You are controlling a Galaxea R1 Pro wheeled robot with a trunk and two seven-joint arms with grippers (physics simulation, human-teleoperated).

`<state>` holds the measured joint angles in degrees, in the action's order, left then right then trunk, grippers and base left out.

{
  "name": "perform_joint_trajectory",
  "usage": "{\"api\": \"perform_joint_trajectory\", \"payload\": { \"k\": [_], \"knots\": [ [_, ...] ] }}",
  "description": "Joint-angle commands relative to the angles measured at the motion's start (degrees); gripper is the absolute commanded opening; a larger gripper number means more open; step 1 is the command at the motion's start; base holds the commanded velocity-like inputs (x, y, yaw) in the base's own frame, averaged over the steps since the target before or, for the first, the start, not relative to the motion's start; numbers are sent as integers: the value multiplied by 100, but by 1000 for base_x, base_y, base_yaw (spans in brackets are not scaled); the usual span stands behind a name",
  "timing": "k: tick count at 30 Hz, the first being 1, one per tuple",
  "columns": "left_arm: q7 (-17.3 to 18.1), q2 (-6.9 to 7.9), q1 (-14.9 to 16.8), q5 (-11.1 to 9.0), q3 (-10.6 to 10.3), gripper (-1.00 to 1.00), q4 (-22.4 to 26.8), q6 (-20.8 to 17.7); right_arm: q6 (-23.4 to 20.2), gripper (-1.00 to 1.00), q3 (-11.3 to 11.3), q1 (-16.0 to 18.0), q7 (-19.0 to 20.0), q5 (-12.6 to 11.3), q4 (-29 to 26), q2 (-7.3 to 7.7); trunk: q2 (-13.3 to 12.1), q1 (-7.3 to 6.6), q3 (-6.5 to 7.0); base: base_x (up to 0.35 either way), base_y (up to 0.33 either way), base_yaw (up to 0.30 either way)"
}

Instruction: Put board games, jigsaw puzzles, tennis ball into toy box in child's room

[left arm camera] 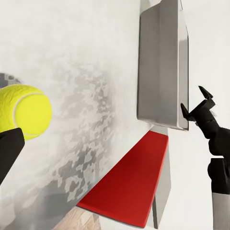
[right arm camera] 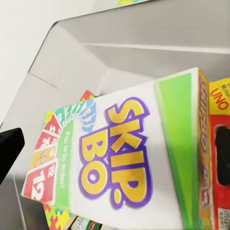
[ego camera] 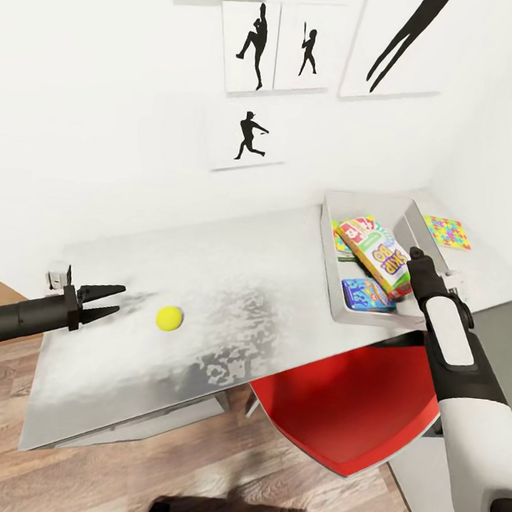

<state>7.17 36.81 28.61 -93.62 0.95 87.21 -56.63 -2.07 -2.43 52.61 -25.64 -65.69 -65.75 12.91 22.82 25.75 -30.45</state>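
Note:
The tennis ball (ego camera: pixel 169 318) (left arm camera: pixel 26 110) lies on the grey table (ego camera: pixel 239 270), a short way in front of my left gripper (ego camera: pixel 119 298), which is open and empty. The toy box (ego camera: pixel 330 255) (left arm camera: pixel 160 62) (right arm camera: pixel 120 52) stands at the table's right end. In it a Skip-Bo board game (ego camera: pixel 382 260) (right arm camera: pixel 129 153) leans tilted over a blue game box (ego camera: pixel 366 294), a red UNO-lettered box (right arm camera: pixel 218 158) and a jigsaw puzzle (right arm camera: pixel 57 215). My right gripper (ego camera: pixel 414 254) (left arm camera: pixel 191 97) hangs open by the toy box's right rim, beside the Skip-Bo box. Another jigsaw puzzle (ego camera: pixel 448 232) lies on the table beyond the toy box.
A red chair (ego camera: pixel 351 406) (left arm camera: pixel 129 187) is tucked under the table's front edge below the toy box. The white wall with black baseball silhouettes (ego camera: pixel 257 45) runs behind the table. Wood-plank floor (ego camera: pixel 188 469) shows in front.

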Motion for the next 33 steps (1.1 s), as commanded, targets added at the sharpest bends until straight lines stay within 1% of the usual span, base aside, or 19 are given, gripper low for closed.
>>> {"api": "perform_joint_trajectory", "payload": {
  "k": [1, 8, 15, 23, 33],
  "knots": [
    [54, 1, 4, 54, 3, 100, -2, -18, -22, 100, -3, 3, -29, -24, -11, 1, 10, 3, -8, 0, 0, 0],
    [53, 1, 4, 54, 2, 100, -2, -18, -22, 100, -6, 3, -33, -26, -45, 1, 10, 3, -8, 0, 0, 0],
    [55, 1, 4, 54, 2, 100, -2, -18, -22, 100, -10, 3, -52, -24, -340, 1, 10, 3, -8, 0, 0, 0],
    [54, 1, 4, 54, 3, 100, -2, -21, -22, 100, -11, 3, -351, -23, -593, 6, 10, 3, -8, 0, 0, 0],
    [53, 1, 4, 54, 2, 100, -2, -19, -22, 100, -12, 3, -505, -23, -858, 9, 10, 3, -8, 0, 0, 0]
  ]
}}
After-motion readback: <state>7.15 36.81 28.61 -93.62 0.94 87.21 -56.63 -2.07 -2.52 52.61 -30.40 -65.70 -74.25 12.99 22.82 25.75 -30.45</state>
